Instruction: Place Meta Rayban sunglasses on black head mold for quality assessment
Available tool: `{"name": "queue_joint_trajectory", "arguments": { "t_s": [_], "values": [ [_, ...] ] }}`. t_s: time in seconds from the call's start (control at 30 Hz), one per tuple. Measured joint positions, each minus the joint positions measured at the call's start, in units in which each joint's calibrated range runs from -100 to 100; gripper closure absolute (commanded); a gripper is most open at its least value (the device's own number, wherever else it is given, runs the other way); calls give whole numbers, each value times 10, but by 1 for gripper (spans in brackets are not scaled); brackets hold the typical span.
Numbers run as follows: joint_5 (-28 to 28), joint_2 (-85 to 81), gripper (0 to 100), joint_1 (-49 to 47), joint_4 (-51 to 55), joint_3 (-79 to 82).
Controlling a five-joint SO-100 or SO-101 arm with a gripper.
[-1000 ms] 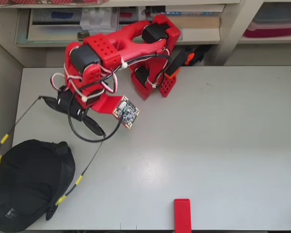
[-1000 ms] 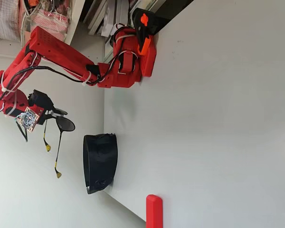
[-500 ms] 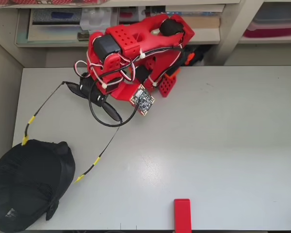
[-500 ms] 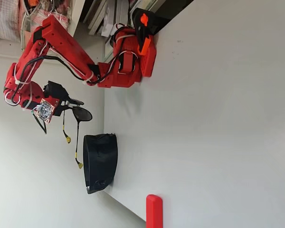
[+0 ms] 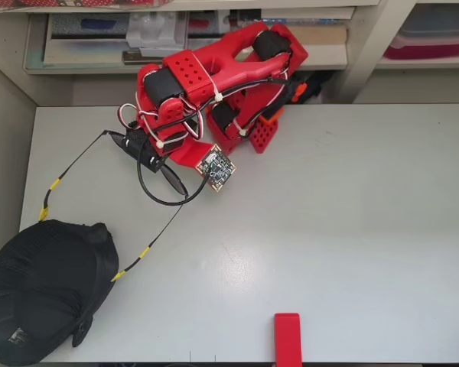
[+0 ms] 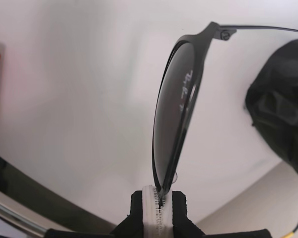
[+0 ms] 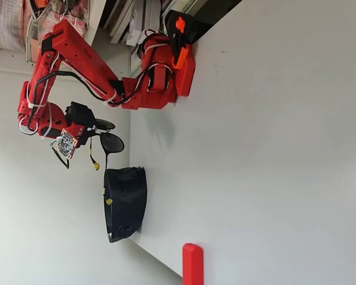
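My gripper (image 5: 147,157) is shut on the bridge of the sunglasses (image 5: 172,180) and holds them in the air above the table's back left. Their slim temples with yellow tips trail toward the black head mold (image 5: 38,298) at the front left corner; one tip lies at the mold's edge. In the wrist view the gripper (image 6: 160,201) pinches the frame just below a dark round lens of the sunglasses (image 6: 176,109), with the head mold (image 6: 283,129) at the right. The sideways fixed view shows the gripper (image 7: 95,132), the sunglasses (image 7: 111,143) and the head mold (image 7: 126,202) just beyond them.
A small red block (image 5: 288,339) sits at the table's front edge, also seen in the fixed view as the red block (image 7: 193,266). The arm's red base (image 5: 252,130) is clamped at the back edge, with shelves (image 5: 214,38) behind. The grey table (image 5: 352,214) spreads to the right.
The arm pulled the sunglasses back toward its base, then lowered them toward the table. The temple tips now hang level with the head mold's top.
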Motion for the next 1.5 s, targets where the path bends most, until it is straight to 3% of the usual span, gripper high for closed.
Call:
{"name": "queue_joint_trajectory", "arguments": {
  "t_s": [0.27, 1.13, 1.5],
  "values": [
    [-20, 0, 100, 0, -4, 43],
    [-30, 1, 100, -33, -206, 170],
    [-30, 147, 100, -33, -294, 161]
  ]
}}
